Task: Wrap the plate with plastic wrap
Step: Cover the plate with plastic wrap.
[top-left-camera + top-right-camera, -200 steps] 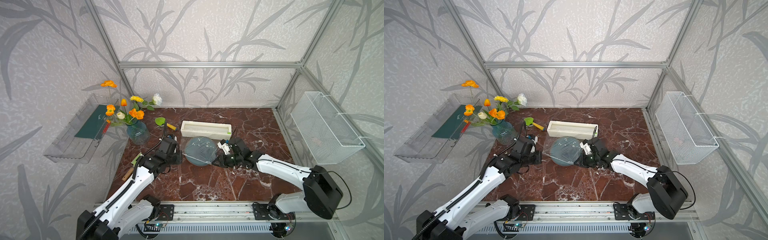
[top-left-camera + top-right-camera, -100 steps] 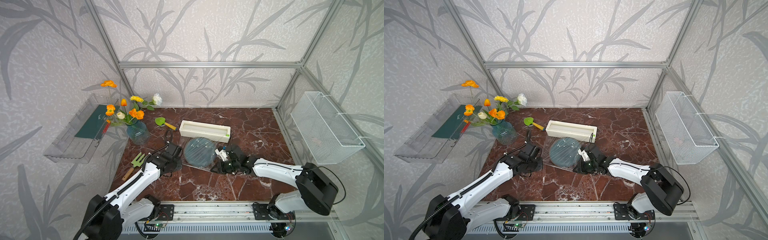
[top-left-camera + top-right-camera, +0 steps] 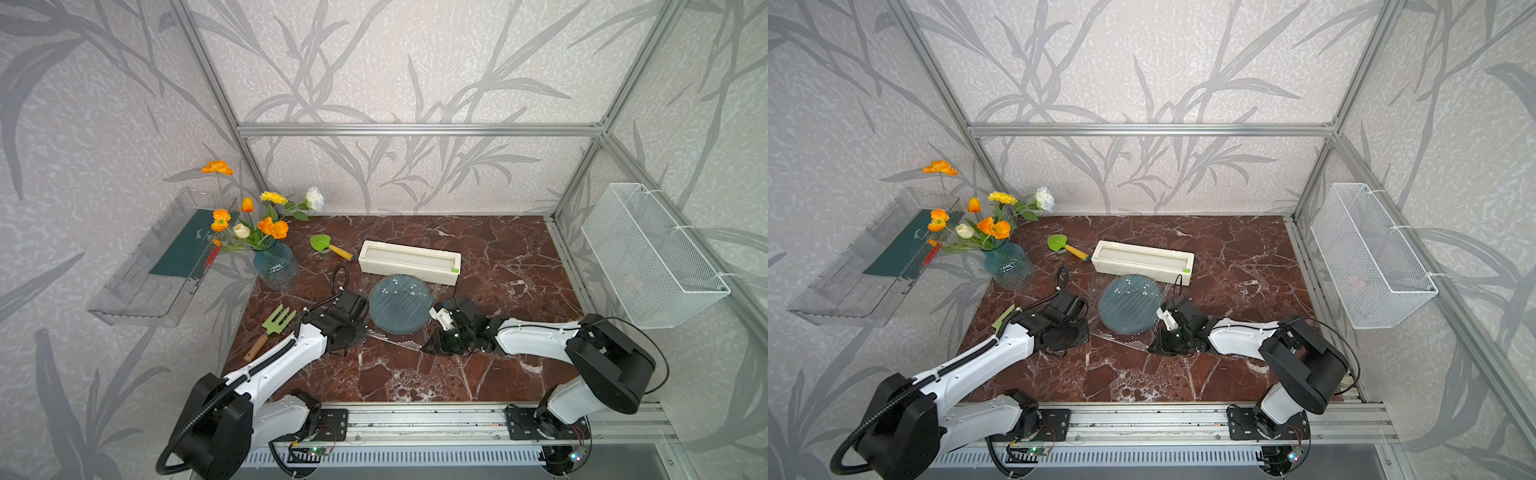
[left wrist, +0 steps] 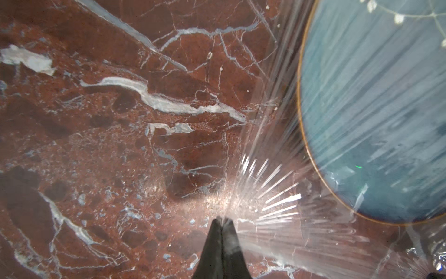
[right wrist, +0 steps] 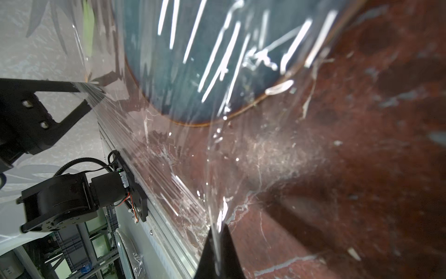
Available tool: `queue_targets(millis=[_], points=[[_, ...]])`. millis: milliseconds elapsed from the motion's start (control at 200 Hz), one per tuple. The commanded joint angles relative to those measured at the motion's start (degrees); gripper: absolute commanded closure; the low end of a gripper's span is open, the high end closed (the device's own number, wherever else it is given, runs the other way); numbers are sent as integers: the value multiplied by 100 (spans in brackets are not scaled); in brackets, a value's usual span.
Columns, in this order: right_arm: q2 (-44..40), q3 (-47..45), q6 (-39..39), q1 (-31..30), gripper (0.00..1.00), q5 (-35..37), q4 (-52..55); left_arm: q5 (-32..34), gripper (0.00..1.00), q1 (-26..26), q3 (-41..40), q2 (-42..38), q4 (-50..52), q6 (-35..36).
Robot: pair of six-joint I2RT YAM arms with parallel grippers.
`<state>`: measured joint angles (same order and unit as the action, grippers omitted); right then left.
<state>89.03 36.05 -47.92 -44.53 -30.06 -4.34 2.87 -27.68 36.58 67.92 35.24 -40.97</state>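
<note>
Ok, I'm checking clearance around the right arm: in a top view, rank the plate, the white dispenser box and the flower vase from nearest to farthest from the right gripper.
1. plate: just beyond the right gripper, slightly to the robot's left.
2. white dispenser box: behind the plate, toward the back wall.
3. flower vase: far across on the left side.

Taut plastic wrap [image 3: 390, 337] over plate [image 3: 400, 304]

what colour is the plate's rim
Thin golden-brown line on the blue-grey plate, clearest in left wrist view.

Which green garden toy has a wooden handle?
The fork-shaped rake, lying nearer the front. The scoop-shaped shovel farther back has a yellow handle instead.
</note>
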Motion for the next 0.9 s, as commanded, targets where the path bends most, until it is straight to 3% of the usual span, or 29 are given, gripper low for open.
queue_targets(millis=[0,395,575,895], points=[[70,-180,151,14,100,479,739,591,100,92,-90,297,370,-111],[341,-24,365,287,100,953,943,469,100,144,275,1576,-49,-139],[656,-33,304,286,100,823,829,430,100,147,359,1932,-86,-105],[23,-800,-87,266,100,1088,529,120,100,157,390,2279,-228,-242]])
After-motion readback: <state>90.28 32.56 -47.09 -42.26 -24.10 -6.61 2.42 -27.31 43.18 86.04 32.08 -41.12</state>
